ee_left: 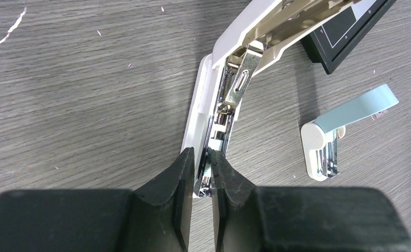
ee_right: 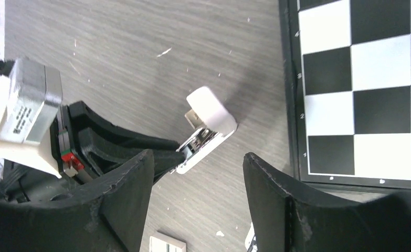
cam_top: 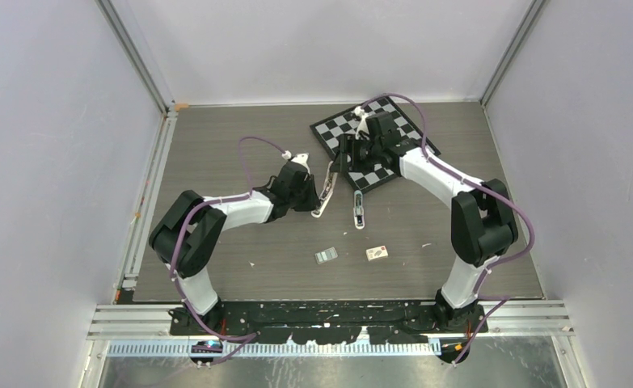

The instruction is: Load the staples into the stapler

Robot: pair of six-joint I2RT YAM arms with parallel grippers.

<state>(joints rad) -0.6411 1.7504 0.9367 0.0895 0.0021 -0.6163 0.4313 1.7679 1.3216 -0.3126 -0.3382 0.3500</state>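
Observation:
The stapler [cam_top: 327, 190] is a slim white body lying on the table, hinged open, with its metal channel showing [ee_left: 221, 105] and its lid raised [ee_left: 276, 26]. My left gripper [cam_top: 319, 202] is shut on its near end [ee_left: 202, 164]. A pale blue and white piece [ee_left: 345, 118] lies apart to its right [cam_top: 359, 208]. The staples [cam_top: 326, 255], a flat grey block, lie nearer the front, and show at the bottom edge of the right wrist view [ee_right: 166, 244]. My right gripper [cam_top: 348, 164] is open and empty above the table [ee_right: 198, 170], just beyond the stapler's white end [ee_right: 211, 110].
A black and white chessboard [cam_top: 394, 121] lies at the back right, and my right arm reaches over it. Its edge is close to the right gripper [ee_right: 292, 105]. A small patterned square [cam_top: 377, 253] lies right of the staples. Grey walls enclose the table.

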